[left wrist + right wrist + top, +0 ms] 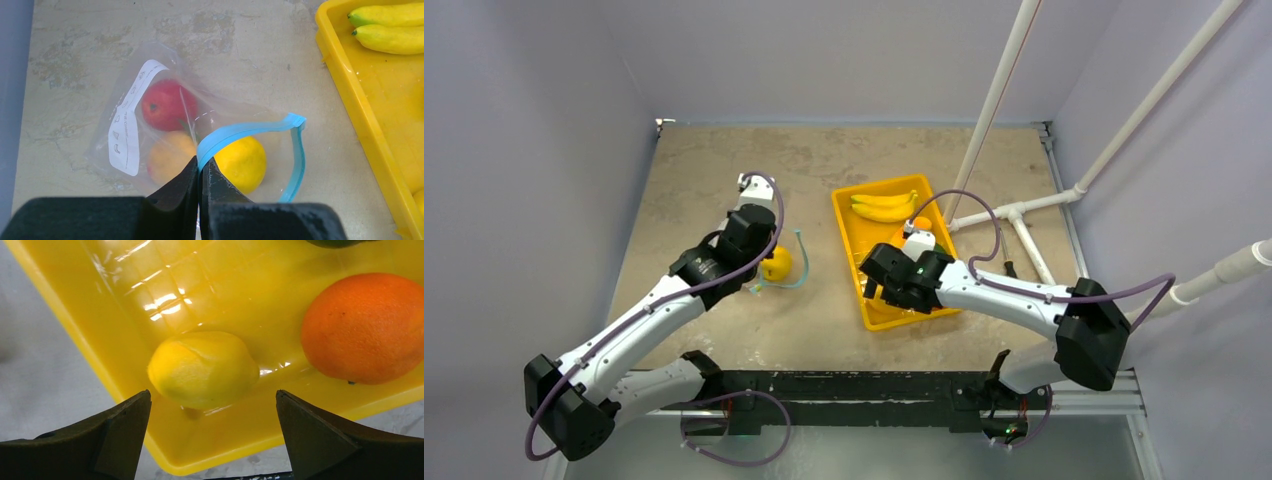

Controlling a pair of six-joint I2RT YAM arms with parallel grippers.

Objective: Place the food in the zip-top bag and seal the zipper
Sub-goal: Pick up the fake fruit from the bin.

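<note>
Pinching the near lip of the thin teal-blue zipper strip (250, 131), the left tool (200, 167) has both dark fingers pressed fully together on it. The grip lifts one side of the mouth of the clear, floppy plastic zip-top bag (150, 85), so the strip bows into an open loop. This is judged to hold the mouth ready for more food. Inside the bag lie a glossy red toy fruit (162, 105) and a pale orange toy fruit (167, 156). A round yellow toy fruit (245, 162) sits at the mouth, within the loop. The bag rests on the mottled beige surface (250, 50), left of the yellow rectangular plastic tray (360, 115) and apart from it.

The right tool (212, 395) stands wide open and holds nothing. Its fingers straddle a glossy yellow lemon-shaped toy (202, 367) lying in a corner of the tray, near a round orange toy fruit (362, 327). This placement suits a grasp of the lemon-shaped toy as the next item to transfer.

The left wrist view alone shows the bag contents and the closed pinch. The right wrist view alone shows the lemon-shaped toy between the open fingers; in the top external view the right arm covers that spot. The top view alone shows both arms together. It also shows two yellow toy bananas (884, 205) at the far end of the tray.
</note>
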